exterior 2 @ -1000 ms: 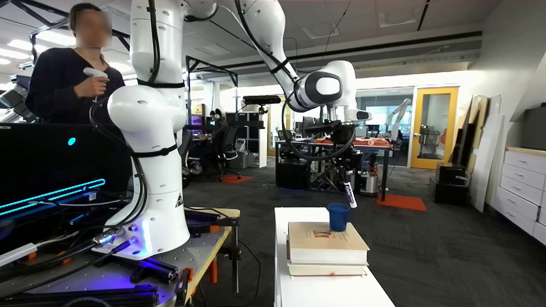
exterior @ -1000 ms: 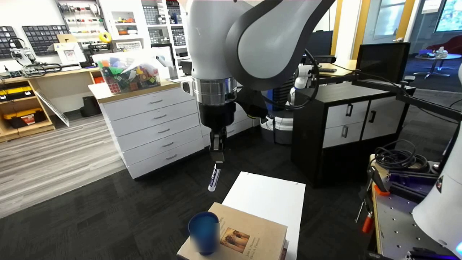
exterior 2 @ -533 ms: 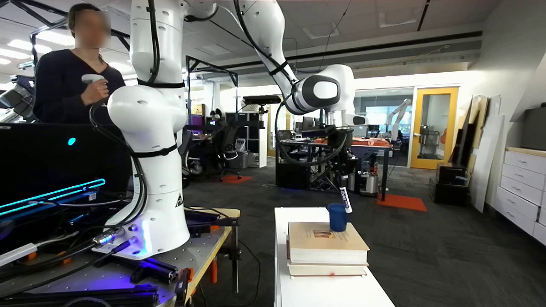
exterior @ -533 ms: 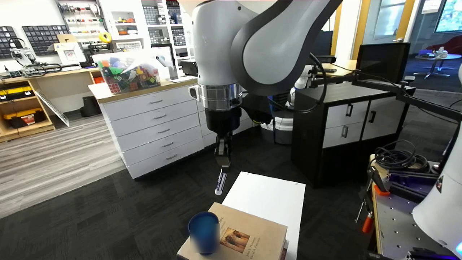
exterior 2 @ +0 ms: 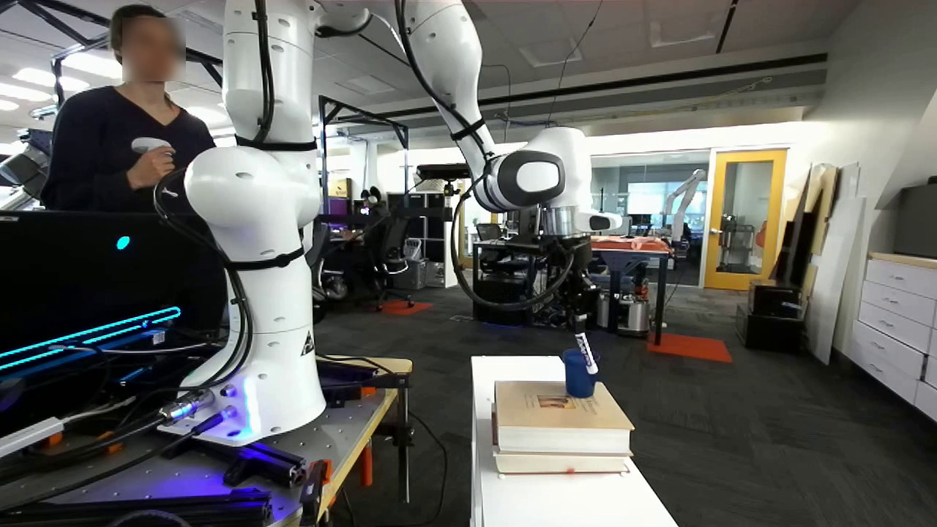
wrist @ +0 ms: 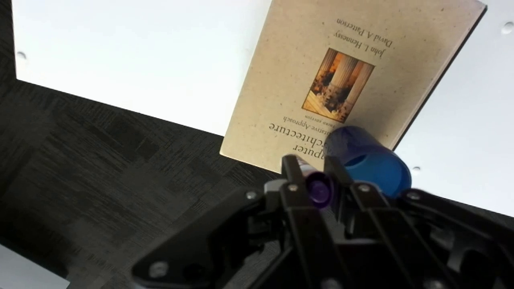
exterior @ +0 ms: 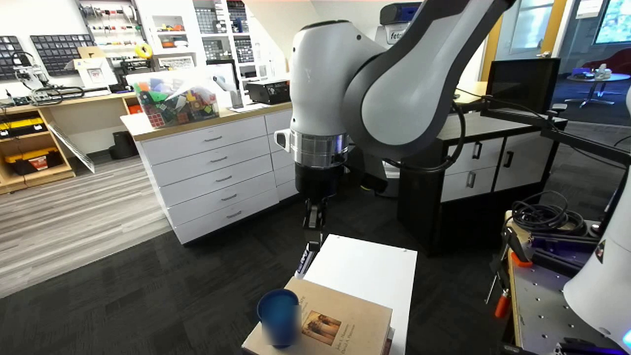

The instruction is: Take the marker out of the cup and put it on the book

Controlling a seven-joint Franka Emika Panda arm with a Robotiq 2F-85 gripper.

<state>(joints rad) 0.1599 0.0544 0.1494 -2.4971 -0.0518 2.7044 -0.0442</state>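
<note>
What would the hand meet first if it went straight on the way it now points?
Most likely the book, near its edge, beside the cup; the marker in the hand would touch it first. Depth is unclear, so it might just pass the edge.

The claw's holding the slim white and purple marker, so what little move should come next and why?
Probably ease the black claw inward over the tan rectangular book, away from the round blue cup, before lowering: in the wrist view the slim white and purple marker it grips appears near the book's edge, close to the cup, with dark floor beyond.
</note>
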